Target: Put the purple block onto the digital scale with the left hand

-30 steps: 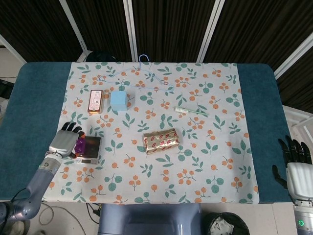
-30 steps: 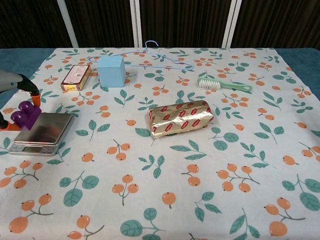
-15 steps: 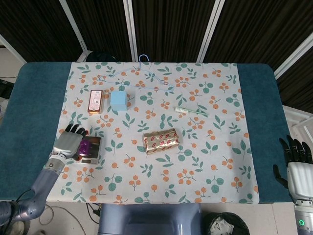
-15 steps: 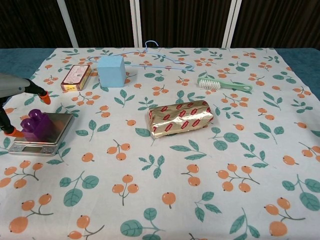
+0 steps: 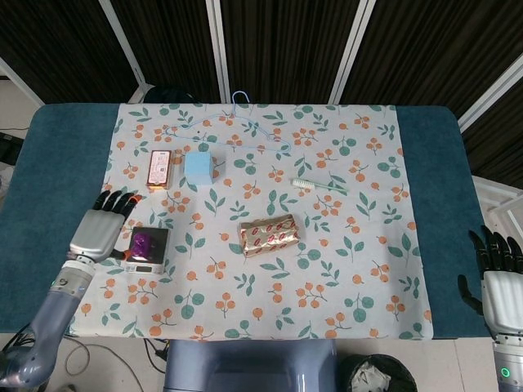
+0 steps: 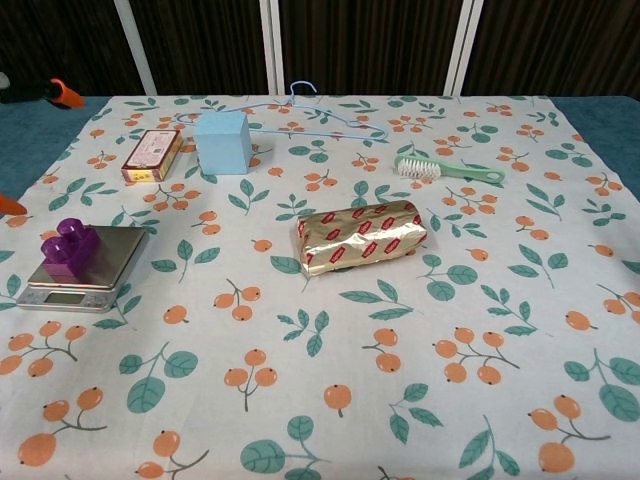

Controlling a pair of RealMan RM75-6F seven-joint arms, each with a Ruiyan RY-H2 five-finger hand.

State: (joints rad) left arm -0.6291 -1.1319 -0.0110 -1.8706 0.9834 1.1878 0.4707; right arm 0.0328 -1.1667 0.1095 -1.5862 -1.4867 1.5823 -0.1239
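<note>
The purple block [image 5: 144, 242] [image 6: 68, 248] rests on the silver digital scale [image 5: 157, 255] [image 6: 100, 275] near the table's left front. My left hand [image 5: 100, 228] hovers just left of the scale, raised off it, fingers spread and empty; in the chest view only its orange fingertips [image 6: 64, 94] show at the left edge. My right hand [image 5: 498, 273] stays at the far right beyond the table edge, fingers apart, holding nothing.
A gold-wrapped package [image 5: 269, 235] lies mid-table. A light blue cube [image 5: 198, 168], an orange box [image 5: 159, 169], a blue hanger [image 5: 245, 122] and a green brush [image 5: 319, 185] sit further back on the floral cloth [image 5: 343, 269].
My left hand has let go of the purple block, which now sits on the scale, and the hand has lifted up and away to the left.
</note>
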